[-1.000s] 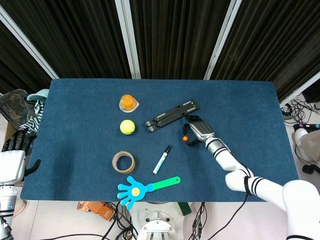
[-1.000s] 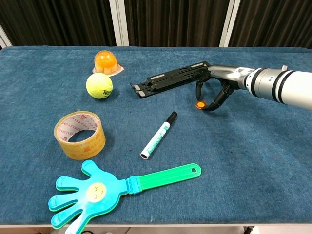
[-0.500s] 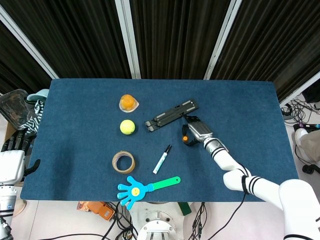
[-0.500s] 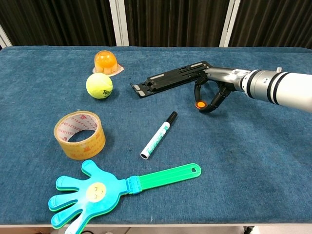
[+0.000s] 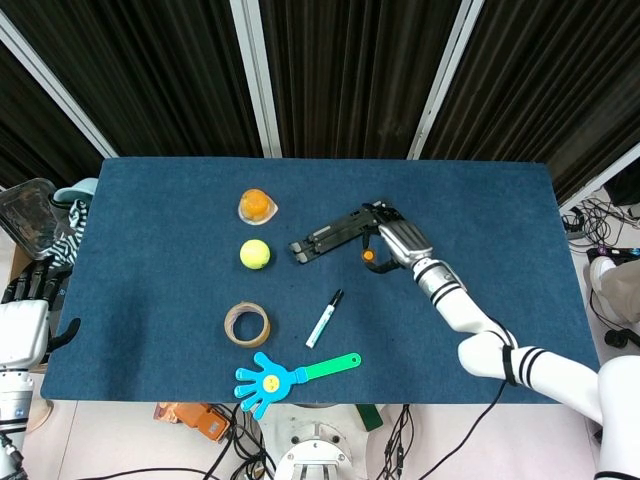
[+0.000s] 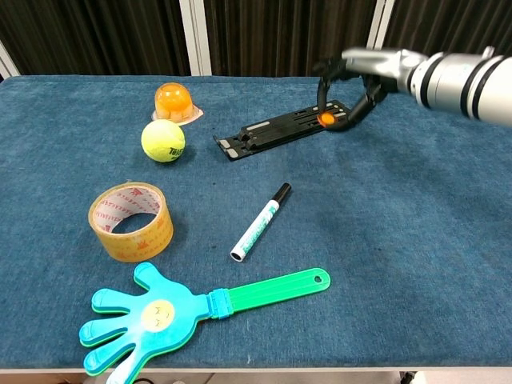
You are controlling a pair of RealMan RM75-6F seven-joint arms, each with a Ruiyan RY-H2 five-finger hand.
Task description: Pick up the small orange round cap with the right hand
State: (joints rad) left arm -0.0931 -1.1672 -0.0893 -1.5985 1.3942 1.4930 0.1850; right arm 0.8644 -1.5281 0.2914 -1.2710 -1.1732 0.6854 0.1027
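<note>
Now right hand pinching small orange cap above black stand — cap half hidden by fingertips

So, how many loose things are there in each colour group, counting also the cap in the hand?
Orange: 2, the cap pinched by the right hand and jelly cup.
Yellow: 2, ball and tape roll.
Black: 1, stand.
White: 1, marker.
Blue-green: 1, clapper.
Total: 7.

Head view: set high above the near edge, looking steeply down, far enough to take in the whole blue table with all four corners and the dark curtains behind. Chest view: set low at the near edge, close in, facing across toward the far edge. Shared: the middle of the table.
</note>
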